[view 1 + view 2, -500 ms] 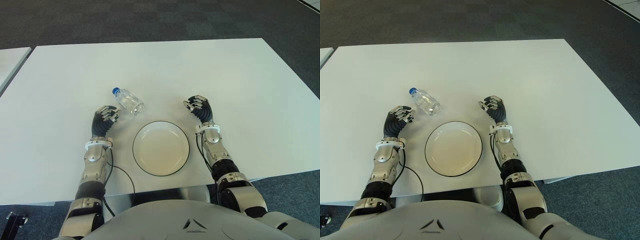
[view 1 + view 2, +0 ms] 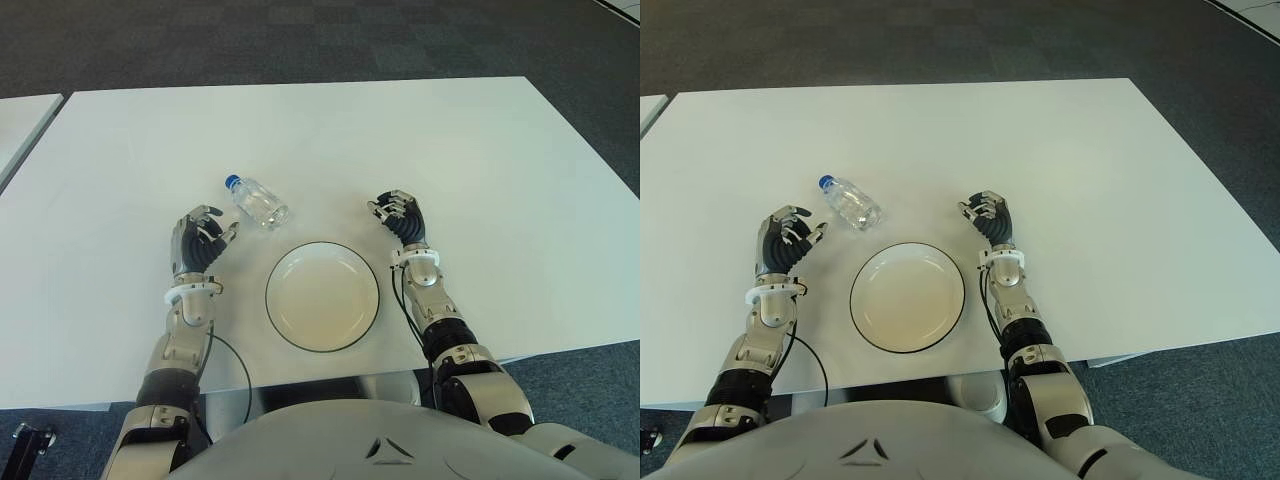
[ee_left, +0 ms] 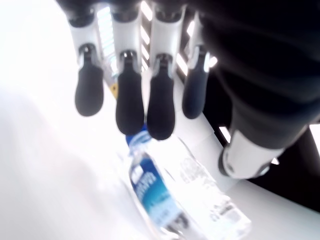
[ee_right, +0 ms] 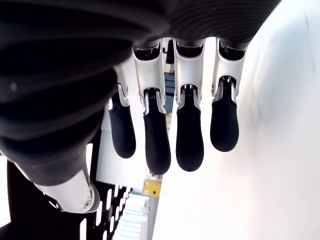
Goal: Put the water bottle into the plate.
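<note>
Both hands empty | water bottle [image 2: 255,201] blurred, base cut off | plate [image 2: 322,296] bare

Water bottle [image 2: 256,203]: clear glossy plastic, blue cap. Plate [image 2: 322,296]: smooth, cream, faint sheen, dark rim. Table [image 2: 480,160]: matt white, smooth. Both hands' fingers [image 4: 190,142]: matt black pads, glossy white plastic segments.

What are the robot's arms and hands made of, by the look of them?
Both arms are jointed silver-and-black segments with a white wrist ring. The left hand and right hand have dark ribbed thumb bases and black fingertip pads on silvery fingers. Thin black cables run along each forearm.
</note>
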You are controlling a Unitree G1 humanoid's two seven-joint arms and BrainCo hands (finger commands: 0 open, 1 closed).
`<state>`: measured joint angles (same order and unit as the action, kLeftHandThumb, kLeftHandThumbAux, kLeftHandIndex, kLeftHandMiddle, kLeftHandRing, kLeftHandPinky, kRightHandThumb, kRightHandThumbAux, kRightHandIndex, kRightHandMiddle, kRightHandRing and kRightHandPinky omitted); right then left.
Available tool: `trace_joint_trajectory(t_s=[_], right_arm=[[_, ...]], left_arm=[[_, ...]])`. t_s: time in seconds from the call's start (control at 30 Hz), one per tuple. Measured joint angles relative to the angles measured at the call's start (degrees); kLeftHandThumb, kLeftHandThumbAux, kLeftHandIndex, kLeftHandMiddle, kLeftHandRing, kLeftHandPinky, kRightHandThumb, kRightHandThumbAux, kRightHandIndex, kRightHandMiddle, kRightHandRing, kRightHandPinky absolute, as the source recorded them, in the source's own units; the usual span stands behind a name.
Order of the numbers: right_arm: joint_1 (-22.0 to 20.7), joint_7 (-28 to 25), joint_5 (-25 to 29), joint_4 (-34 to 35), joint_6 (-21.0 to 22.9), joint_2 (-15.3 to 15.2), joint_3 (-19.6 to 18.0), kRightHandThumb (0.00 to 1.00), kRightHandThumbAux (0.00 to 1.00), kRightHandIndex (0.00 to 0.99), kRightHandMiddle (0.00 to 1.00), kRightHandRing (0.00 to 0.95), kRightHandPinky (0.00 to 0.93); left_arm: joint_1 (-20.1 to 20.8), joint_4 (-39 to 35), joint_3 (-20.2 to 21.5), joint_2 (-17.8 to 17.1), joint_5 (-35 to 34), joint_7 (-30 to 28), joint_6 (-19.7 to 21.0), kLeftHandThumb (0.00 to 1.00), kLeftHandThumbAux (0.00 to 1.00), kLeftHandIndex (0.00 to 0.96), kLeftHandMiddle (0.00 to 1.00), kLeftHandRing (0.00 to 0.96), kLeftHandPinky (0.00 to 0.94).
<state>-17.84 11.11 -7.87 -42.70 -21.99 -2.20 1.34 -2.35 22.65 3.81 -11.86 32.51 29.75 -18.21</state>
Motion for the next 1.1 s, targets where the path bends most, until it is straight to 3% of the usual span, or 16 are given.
trace_joint_trajectory(t_s=[0.07, 0.23, 0.4, 0.53, 0.63, 0.77, 0.93, 1.1], right_arm=[[0.0, 0.1, 0.0, 0.0, 0.0, 0.1, 0.1, 0.708, 0.729, 0.431, 0.547, 0.587, 0.626], [0.0, 0.2, 0.0, 0.0, 0.0, 0.2, 0.4, 0.708, 0.728, 0.431, 0.562, 0.602, 0.64], [0.0, 0.4, -0.2, -0.3, -0.5, 0.4, 0.9, 0.708, 0.728, 0.431, 0.567, 0.606, 0.636], [-0.1, 0.7, -0.6, -0.8, -1.3, 0.7, 1.4, 0.709, 0.728, 0.431, 0.57, 0.608, 0.625], [-0.1, 0.9, -0.9, -1.1, -1.6, 0.8, 1.5, 0.709, 0.728, 0.431, 0.573, 0.611, 0.626], [-0.2, 1.0, -0.9, -1.5, -1.7, 1.0, 1.7, 0.709, 0.728, 0.432, 0.578, 0.614, 0.632], [-0.3, 1.0, -0.9, -1.8, -1.7, 1.3, 1.9, 0.709, 0.727, 0.432, 0.588, 0.622, 0.638], [-0.5, 1.0, -1.0, -1.9, -1.7, 1.8, 2.1, 0.709, 0.727, 0.433, 0.599, 0.627, 0.617]], left_arm=[[0.2, 0.1, -1.3, -0.7, 4.7, 4.3, 3.1, 0.713, 0.713, 0.432, 0.64, 0.629, 0.615], [1.9, 1.6, -5.4, -3.4, 16.0, 14.5, 12.9, 0.821, 0.68, 0.408, 0.527, 0.582, 0.562], [3.8, 2.1, -8.3, -6.4, 20.6, 17.7, 18.3, 0.837, 0.673, 0.448, 0.457, 0.447, 0.448], [4.5, 1.9, -9.8, -9.1, 21.2, 17.3, 19.2, 0.761, 0.689, 0.429, 0.349, 0.317, 0.316], [5.9, 3.0, -11.2, -11.6, 21.4, 16.1, 19.2, 0.693, 0.555, 0.251, 0.237, 0.204, 0.194], [9.2, 6.0, -12.8, -15.0, 21.5, 14.8, 19.0, 0.675, 0.486, 0.135, 0.107, 0.08, 0.07], [14.7, 11.1, -16.2, -16.9, 21.7, 12.0, 19.1, 0.65, 0.397, 0.025, 0.018, 0.013, 0.011], [20.1, 15.6, -19.9, -16.9, 21.7, 8.3, 19.2, 0.609, 0.287, 0.004, 0.002, 0.002, 0.001]])
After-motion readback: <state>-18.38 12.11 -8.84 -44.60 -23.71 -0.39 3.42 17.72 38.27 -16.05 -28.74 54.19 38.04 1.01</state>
